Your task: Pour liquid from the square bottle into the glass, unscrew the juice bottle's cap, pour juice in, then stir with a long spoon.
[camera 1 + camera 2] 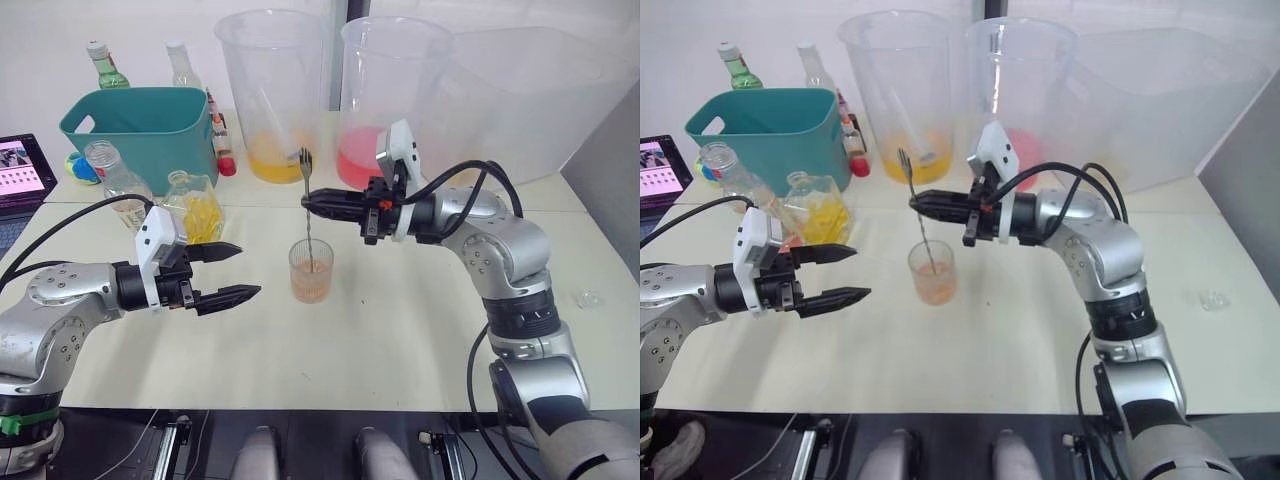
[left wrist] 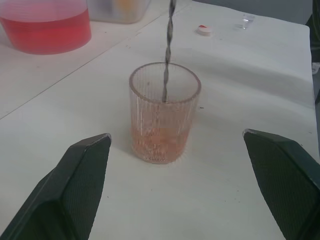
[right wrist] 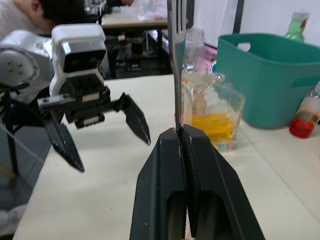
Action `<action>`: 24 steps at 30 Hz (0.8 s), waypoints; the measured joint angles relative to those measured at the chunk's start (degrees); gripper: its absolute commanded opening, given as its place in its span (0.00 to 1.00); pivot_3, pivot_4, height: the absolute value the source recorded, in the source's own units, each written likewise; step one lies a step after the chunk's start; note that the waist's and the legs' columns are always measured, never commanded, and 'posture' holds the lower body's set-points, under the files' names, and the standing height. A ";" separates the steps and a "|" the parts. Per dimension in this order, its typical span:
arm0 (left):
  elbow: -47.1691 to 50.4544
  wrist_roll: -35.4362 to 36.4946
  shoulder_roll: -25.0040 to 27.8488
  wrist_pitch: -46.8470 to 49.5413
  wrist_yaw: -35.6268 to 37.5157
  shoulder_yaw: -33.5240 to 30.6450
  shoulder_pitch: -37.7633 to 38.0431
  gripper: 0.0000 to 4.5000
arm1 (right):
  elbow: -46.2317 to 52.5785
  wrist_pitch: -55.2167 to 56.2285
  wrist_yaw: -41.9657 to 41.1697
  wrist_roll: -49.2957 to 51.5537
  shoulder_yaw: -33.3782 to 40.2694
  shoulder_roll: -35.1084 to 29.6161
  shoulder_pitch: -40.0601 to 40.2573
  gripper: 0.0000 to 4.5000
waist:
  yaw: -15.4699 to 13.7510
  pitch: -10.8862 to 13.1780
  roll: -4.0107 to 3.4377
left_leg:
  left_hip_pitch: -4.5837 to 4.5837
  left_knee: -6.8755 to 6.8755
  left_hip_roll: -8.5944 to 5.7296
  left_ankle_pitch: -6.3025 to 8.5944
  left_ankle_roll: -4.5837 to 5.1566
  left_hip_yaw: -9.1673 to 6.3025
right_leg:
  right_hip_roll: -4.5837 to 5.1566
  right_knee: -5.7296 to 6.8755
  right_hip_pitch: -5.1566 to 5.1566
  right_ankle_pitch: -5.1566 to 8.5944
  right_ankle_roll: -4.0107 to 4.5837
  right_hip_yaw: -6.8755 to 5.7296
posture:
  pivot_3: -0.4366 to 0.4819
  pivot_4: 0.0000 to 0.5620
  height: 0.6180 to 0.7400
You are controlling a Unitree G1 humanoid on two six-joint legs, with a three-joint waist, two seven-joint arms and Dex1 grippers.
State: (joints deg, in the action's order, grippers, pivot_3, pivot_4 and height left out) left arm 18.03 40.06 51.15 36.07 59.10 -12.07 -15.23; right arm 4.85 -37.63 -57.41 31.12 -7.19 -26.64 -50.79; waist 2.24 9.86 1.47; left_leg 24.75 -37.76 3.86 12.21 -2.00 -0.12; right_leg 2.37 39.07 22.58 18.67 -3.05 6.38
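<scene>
The glass (image 1: 310, 272), a small ribbed tumbler with a little orange-pink liquid at the bottom, stands mid-table. The long spoon (image 1: 308, 225) stands upright in it, its lower end in the liquid. My right gripper (image 1: 306, 200) is shut on the spoon's stem above the glass. My left gripper (image 1: 250, 269) hovers open just left of the glass, with nothing between its fingers. The square bottle (image 1: 196, 206) with yellow contents stands behind my left gripper. The juice bottle (image 1: 220, 135) stands open in front of a teal basket, mostly in view. The white cap (image 2: 203, 30) lies on the table beyond the glass.
A teal basket (image 1: 140, 125) sits at the back left with a clear bottle (image 1: 112, 178) in front of it. Two huge beakers stand behind, one with yellow liquid (image 1: 270, 95) and one with pink (image 1: 385, 100). A small clear stopper (image 1: 587, 297) lies at the far right.
</scene>
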 measured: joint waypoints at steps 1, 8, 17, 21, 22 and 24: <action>0.00 -0.26 -0.01 -0.04 0.01 0.02 0.00 0.99 | 0.48 0.09 -0.41 -0.50 -0.22 -1.04 -0.01 0.00 | -0.02 0.00 0.00 | 0.00 -0.01 0.00 0.00 0.00 0.00 | 0.00 -0.01 -0.02 0.00 0.00 0.00 | 0.48 0.27 0.89; -0.02 -0.88 -0.84 -0.77 0.11 0.25 -0.06 0.99 | -2.75 3.46 -3.18 -3.52 -0.74 -4.45 -1.96 0.00 | 0.12 0.00 0.00 | -0.07 -0.01 0.00 0.00 0.00 0.00 | 0.00 0.00 -0.06 0.00 0.00 0.01 | 0.48 0.27 0.89; -0.02 -1.09 -0.89 -0.83 0.04 0.29 -0.06 0.99 | -5.99 5.10 -0.78 -4.93 -0.82 1.43 -4.23 0.00 | 0.17 0.00 0.00 | -0.05 -0.01 0.01 0.00 0.00 0.00 | 0.00 0.02 -0.04 0.00 0.00 0.01 | 0.48 0.27 0.89; -0.02 -1.52 -0.90 -0.86 0.05 0.30 -0.06 0.99 | -5.56 2.86 -0.45 -2.48 0.20 2.81 -4.37 0.00 | -0.02 0.00 0.00 | -0.05 -0.01 0.00 0.00 0.00 0.00 | 0.00 0.02 -0.05 0.00 0.00 0.00 | 0.48 0.27 0.89; -0.02 -1.57 -0.95 -0.88 0.06 0.30 -0.07 0.99 | -5.32 2.11 -0.46 -1.88 0.43 2.72 -4.37 0.00 | -0.06 0.00 0.00 | -0.05 -0.01 0.00 0.00 0.00 -0.01 | 0.00 0.02 -0.05 0.00 0.00 0.00 | 0.48 0.27 0.89; -0.02 -1.61 -1.14 -0.93 0.09 0.31 -0.07 0.99 | -4.89 0.78 -0.41 -1.07 1.18 2.32 -4.38 0.00 | -0.08 0.00 0.00 | -0.05 -0.01 0.00 0.00 0.00 0.00 | 0.00 0.02 -0.05 0.00 0.00 -0.01 | 0.48 0.27 0.89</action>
State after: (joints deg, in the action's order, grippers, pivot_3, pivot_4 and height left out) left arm 18.01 38.44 50.01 35.13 59.18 -11.77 -15.30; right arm -0.04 -36.85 -57.82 30.05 -6.02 -24.32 -55.17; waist 2.16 9.86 1.48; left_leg 24.70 -37.77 3.86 12.21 -2.00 -0.12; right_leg 2.37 39.08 22.53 18.67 -3.05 6.37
